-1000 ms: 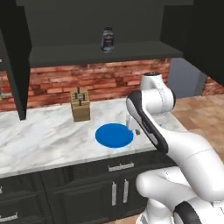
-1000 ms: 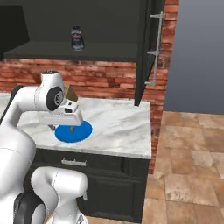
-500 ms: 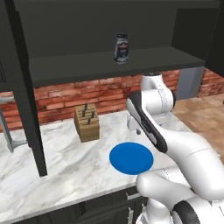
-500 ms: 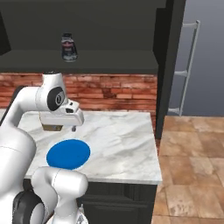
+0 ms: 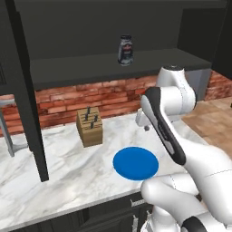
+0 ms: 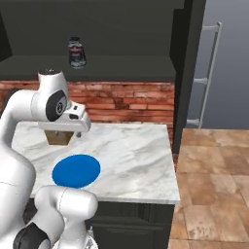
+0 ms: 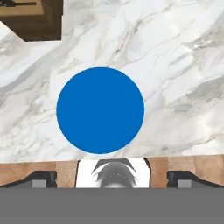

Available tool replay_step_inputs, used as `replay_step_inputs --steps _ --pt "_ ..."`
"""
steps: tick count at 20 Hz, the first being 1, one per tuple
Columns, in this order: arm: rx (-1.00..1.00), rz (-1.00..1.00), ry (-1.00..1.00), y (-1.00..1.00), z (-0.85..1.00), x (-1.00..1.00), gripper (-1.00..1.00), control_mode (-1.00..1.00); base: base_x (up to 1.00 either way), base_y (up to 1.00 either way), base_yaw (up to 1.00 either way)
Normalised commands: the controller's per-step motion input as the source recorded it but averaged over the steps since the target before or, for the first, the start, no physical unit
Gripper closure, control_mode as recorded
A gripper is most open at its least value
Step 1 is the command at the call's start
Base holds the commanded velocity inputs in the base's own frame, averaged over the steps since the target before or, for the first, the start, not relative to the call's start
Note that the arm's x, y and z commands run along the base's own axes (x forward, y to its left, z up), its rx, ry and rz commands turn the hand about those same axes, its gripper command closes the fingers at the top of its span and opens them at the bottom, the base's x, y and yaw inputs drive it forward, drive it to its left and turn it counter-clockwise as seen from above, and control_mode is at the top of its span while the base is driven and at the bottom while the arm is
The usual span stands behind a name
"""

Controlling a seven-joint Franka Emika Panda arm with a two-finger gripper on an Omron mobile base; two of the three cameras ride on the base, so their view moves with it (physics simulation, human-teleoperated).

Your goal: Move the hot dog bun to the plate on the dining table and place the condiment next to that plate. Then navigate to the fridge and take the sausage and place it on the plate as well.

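- One flat blue plate (image 7: 100, 110) lay on the marble bench (image 7: 175, 65) directly below the gripper (image 7: 112, 177), whose jaws stood spread wide and gripped nothing.
- One wooden knife block (image 5: 89, 126) stood beyond the plate, off to the gripper's left; one dark jar (image 5: 125, 50) sat on the black shelf (image 5: 90, 65) above the brick wall (image 6: 126, 102).
- Bare marble ran all round the plate; the bench ended at a square corner to the gripper's right, over tiled floor (image 6: 214, 185).
- The right base view showed an open dark cabinet door with its long handle, well right of the gripper.
- The hand view looked straight down on the plate.
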Motion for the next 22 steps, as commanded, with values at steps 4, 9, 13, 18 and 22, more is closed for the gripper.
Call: replay_step_inputs --steps 4,9,13,18,22 --pt "0.11 0.06 -0.61 -0.01 0.79 -0.28 -1.0 -1.0 0.0 0.0 0.0" --pt "0.02 0.01 -0.45 0.0 0.85 0.08 -1.0 -1.0 0.0 0.0 0.0" --pt "0.0 0.0 -0.19 0.0 0.86 0.52 -1.0 -1.0 0.0 0.0 0.0" --pt "0.03 0.0 -0.15 0.01 0.87 0.65 -1.0 -1.0 0.0 0.0 0.0" --pt "0.06 0.0 -0.15 0.18 0.85 0.55 -1.0 -1.0 0.0 0.0 0.0"
